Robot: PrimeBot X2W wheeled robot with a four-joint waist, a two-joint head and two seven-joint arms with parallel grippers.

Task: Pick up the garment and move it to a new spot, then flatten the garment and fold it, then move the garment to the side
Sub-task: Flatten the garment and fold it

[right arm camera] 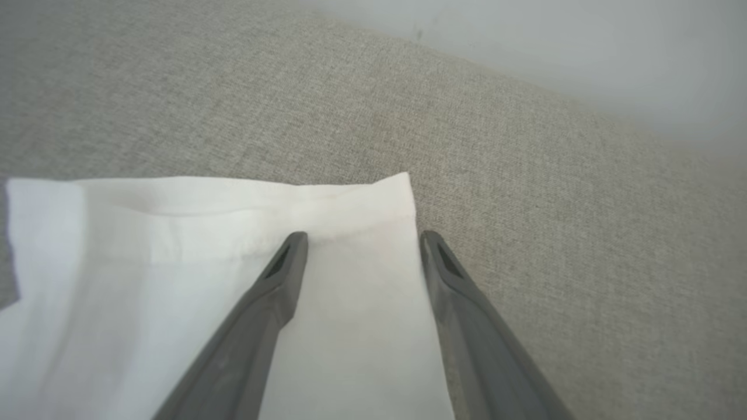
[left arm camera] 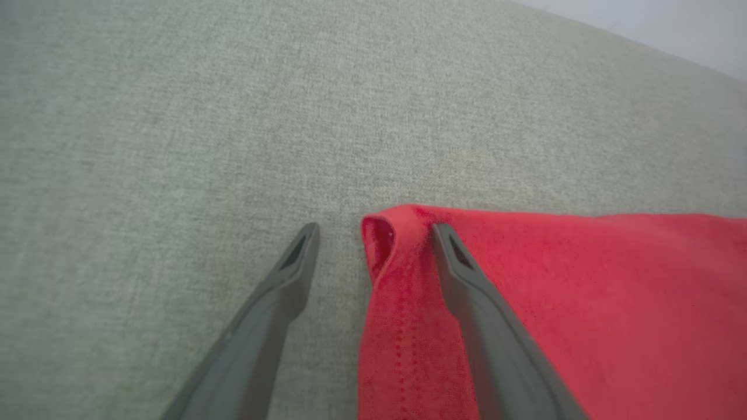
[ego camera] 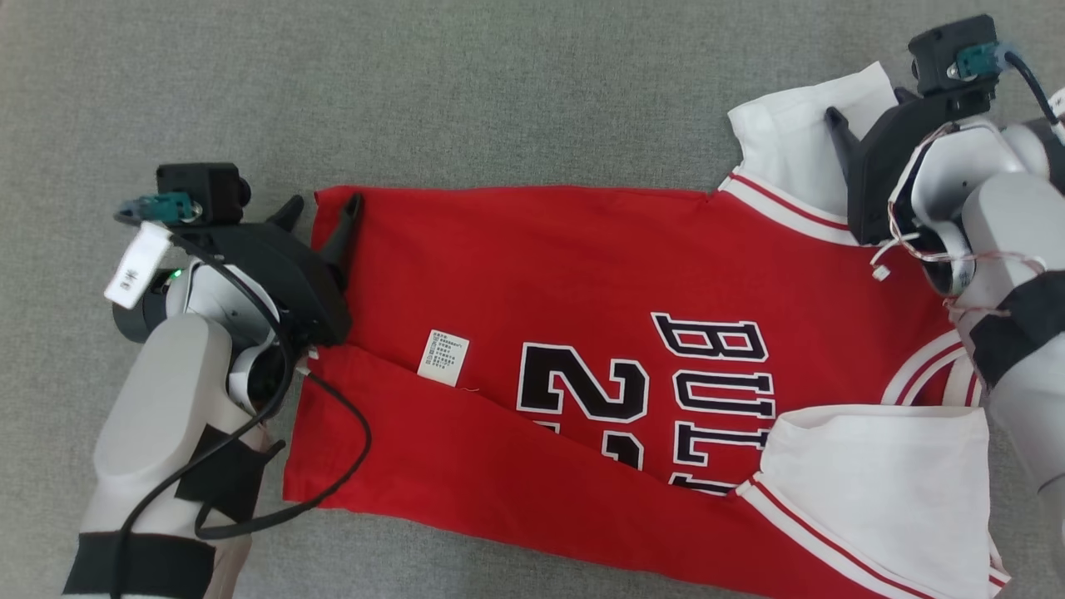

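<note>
The garment (ego camera: pixel 582 283) is a red jersey with white sleeves and black lettering, lying flat on the grey fabric surface with its lower long edge folded over the body. My left gripper (ego camera: pixel 326 204) stands open at the jersey's far left hem corner. In the left wrist view that red corner (left arm camera: pixel 402 245) lies between the left gripper's (left arm camera: pixel 376 228) fingers, one finger over the cloth and the other over bare surface. My right gripper (ego camera: pixel 865 104) is open over the upper white sleeve (ego camera: pixel 799 133). In the right wrist view the right gripper (right arm camera: pixel 363 238) straddles the sleeve's (right arm camera: pixel 175 245) outer edge strip.
The grey woven surface (ego camera: pixel 499 91) stretches beyond the jersey at the top and left. A white care label (ego camera: pixel 443 358) lies on the body at the folded flap's edge. The second white sleeve (ego camera: pixel 882 474) is folded onto the body at lower right. A pale wall (right arm camera: pixel 554 41) borders the surface's far edge.
</note>
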